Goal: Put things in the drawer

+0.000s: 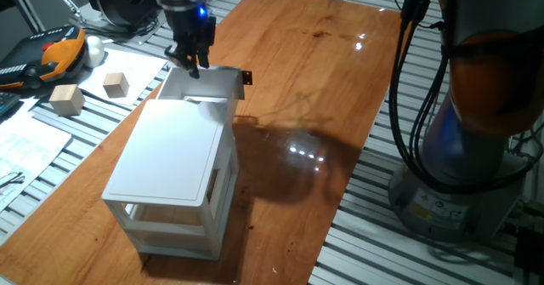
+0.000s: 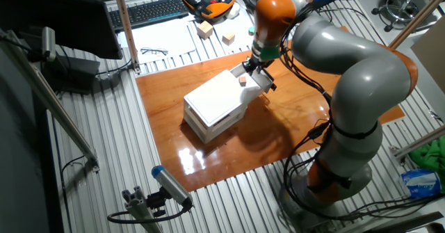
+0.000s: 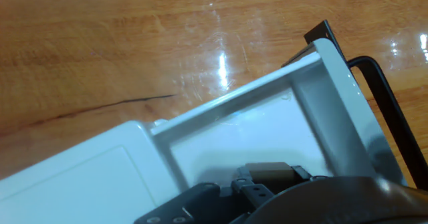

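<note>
Two larger blocks (image 1: 66, 99) are seen well left of the cabinet (image 1: 174, 170). The drawer (image 1: 204, 85) is pulled open at the cabinet's top. The pincer (image 1: 191, 59) is held over it, partly open, with the tiny cube (image 2: 243, 81) lying in the drawer. Risk judged: if picked up and released off-centre, the cube could strike the drawer's wall and bounce onto the tabletop (image 1: 323, 81).
</note>
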`<state>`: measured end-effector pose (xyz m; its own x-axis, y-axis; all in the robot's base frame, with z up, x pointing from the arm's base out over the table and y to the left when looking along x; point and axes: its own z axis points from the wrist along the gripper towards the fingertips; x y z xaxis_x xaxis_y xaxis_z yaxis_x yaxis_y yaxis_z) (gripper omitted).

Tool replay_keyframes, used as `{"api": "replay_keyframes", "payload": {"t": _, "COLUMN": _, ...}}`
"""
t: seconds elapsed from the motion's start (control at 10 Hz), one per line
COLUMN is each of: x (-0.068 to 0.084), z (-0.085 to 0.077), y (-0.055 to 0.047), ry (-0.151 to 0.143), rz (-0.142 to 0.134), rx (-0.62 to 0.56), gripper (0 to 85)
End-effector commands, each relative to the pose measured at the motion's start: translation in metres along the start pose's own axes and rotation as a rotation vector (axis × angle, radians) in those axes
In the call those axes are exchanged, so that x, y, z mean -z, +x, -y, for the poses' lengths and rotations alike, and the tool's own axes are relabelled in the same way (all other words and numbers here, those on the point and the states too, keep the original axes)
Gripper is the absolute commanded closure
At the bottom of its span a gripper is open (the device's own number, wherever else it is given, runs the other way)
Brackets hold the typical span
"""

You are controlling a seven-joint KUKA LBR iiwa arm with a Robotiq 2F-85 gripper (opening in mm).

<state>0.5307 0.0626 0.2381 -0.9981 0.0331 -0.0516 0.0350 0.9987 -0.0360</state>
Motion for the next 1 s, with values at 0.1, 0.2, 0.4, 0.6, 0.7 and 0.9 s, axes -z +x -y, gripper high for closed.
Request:
{"api": "replay_keyframes", "payload": {"t": 0.1, "x": 0.008, "z": 0.010, "y": -0.002, "ry": -0.009, "rz": -0.007, "rx": 0.011, "gripper": 85.0}}
{"api": "replay_keyframes", "payload": {"t": 0.2, "x": 0.013, "z": 0.014, "y": -0.002, "ry": -0.005, "rz": -0.009, "rx": 0.014, "gripper": 85.0}}
{"api": "replay_keyframes", "payload": {"t": 0.4, "x": 0.020, "z": 0.031, "y": -0.007, "ry": -0.007, "rz": -0.015, "rx": 0.040, "gripper": 85.0}}
{"api": "replay_keyframes", "payload": {"t": 0.6, "x": 0.026, "z": 0.043, "y": -0.009, "ry": -0.003, "rz": -0.016, "rx": 0.095, "gripper": 85.0}}
{"api": "replay_keyframes", "payload": {"t": 0.7, "x": 0.027, "z": 0.046, "y": -0.009, "ry": -0.005, "rz": -0.022, "rx": 0.124, "gripper": 85.0}}
{"api": "replay_keyframes", "payload": {"t": 0.9, "x": 0.025, "z": 0.049, "y": -0.012, "ry": -0.005, "rz": -0.021, "rx": 0.157, "gripper": 85.0}}
